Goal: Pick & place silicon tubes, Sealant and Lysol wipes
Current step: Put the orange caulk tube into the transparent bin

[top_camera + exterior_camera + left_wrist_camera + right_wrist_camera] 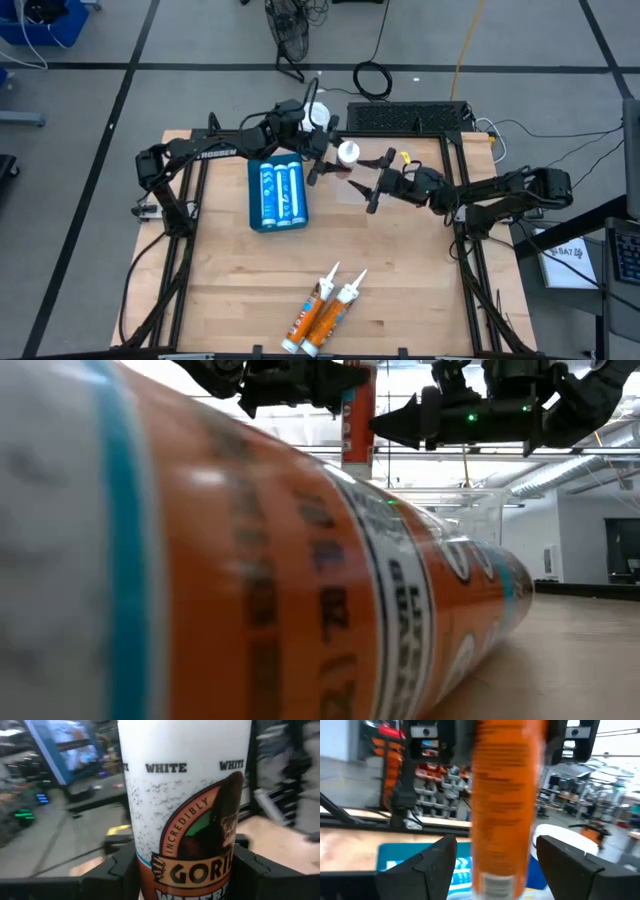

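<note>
Two orange sealant tubes (pixel 322 311) lie side by side on the wooden table (pixel 400 280) near its front edge, nozzles pointing toward the back; neither is touched, so both are left to move. Behind them, left of centre, a blue pack of silicone tubes (pixel 278 194) lies flat on the table; whether that is its final spot cannot be judged.

At the back centre the left gripper (pixel 318 150) pinches an upright Gorilla sealant tube (pixel 187 810), white above with an orange-brown label, its fingers (pixel 117 870) pressed against both sides of the body. The tube's white end (pixel 348 153) shows from above, held clear of the table. The right gripper (pixel 375 183) faces it from just beside, fingers (pixel 427 857) spread wide on either side of the tube without touching; this looks like a handover about to begin.

A white round lid (pixel 317 114) just behind the left arm may belong to the Lysol wipes, but the canister cannot be made out.

As a judgement, the task is early: one tube in hand, most items waiting.
</note>
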{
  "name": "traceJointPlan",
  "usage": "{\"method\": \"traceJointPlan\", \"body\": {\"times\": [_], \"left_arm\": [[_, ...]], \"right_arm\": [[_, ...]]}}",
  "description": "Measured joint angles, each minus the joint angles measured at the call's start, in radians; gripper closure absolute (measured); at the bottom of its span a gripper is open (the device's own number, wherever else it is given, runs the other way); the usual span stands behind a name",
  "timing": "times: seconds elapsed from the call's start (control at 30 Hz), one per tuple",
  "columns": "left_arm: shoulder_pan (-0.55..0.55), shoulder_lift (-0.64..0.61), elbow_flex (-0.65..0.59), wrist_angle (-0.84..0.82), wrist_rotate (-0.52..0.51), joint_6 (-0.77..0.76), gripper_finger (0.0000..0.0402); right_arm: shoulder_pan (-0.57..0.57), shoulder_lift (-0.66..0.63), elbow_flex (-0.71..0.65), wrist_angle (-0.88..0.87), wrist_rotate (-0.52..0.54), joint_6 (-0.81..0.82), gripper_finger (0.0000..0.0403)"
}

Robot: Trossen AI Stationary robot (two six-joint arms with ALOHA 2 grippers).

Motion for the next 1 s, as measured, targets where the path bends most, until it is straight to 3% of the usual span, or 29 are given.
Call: {"method": "traceJointPlan", "body": {"times": [0.17, 0.3, 0.6, 0.73, 0.87, 1.0], "left_arm": [[-0.009, 0.016, -0.001, 0.044, 0.050, -0.017, 0.0180], [-0.015, 0.028, -0.001, 0.057, 0.065, 0.001, 0.0194], [-0.016, 0.037, -0.001, 0.049, 0.086, -0.023, 0.0188], [-0.002, 0.037, -0.001, 0.018, 0.085, -0.026, 0.0176], [0.009, 0.037, -0.001, 0.024, 0.088, -0.022, 0.0189], [0.019, 0.036, -0.001, 0.023, 0.091, -0.023, 0.0196]], "right_arm": [[-0.059, 0.001, 0.005, -0.004, -0.073, 0.060, 0.0151], [-0.072, 0.025, 0.030, 0.000, -0.157, 0.108, 0.0153], [-0.072, 0.201, 0.158, -0.011, -0.170, 0.031, 0.0154], [-0.072, 0.205, 0.161, 0.015, -0.168, 0.022, 0.0180], [-0.070, 0.182, 0.160, -0.004, -0.171, 0.026, 0.0209], [-0.071, 0.174, 0.160, -0.013, -0.172, 0.029, 0.0210]]}}
